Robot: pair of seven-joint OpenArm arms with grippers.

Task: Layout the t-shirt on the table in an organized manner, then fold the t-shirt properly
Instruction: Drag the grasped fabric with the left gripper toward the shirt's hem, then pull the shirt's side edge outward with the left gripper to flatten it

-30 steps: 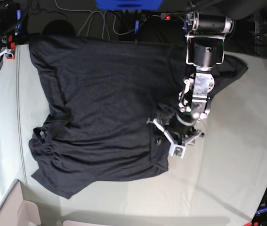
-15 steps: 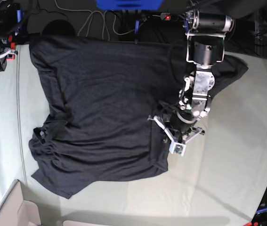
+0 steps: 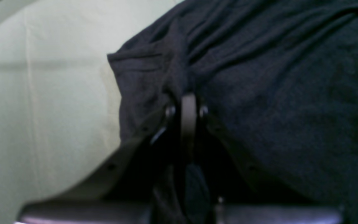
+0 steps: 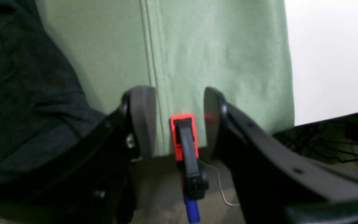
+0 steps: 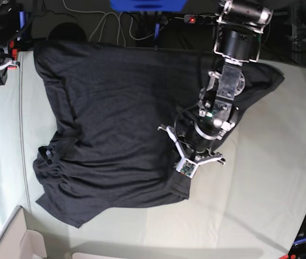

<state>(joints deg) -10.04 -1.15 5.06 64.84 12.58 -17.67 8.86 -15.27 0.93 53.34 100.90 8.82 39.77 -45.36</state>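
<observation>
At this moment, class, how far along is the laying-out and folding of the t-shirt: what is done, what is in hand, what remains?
Done: little. The t-shirt lies on the table, mostly spread but bunched at its near left edge, unfolded. In hand: the left gripper is shut on a ridge of fabric near the shirt's edge. The right gripper is open, holding nothing, off the shirt. Left: smoothing it flat, then every fold.

1. I work in what looks like a robotics lab, not a home.
2. My table [image 5: 282,178] is covered in pale green cloth, a test bench rather than furniture.
3. Behind its far edge lie loose cables [image 5: 115,24] and a power strip [image 5: 196,19] with a lit red switch.
4. A cardboard box [image 5: 18,243] sits at the near corner.
</observation>
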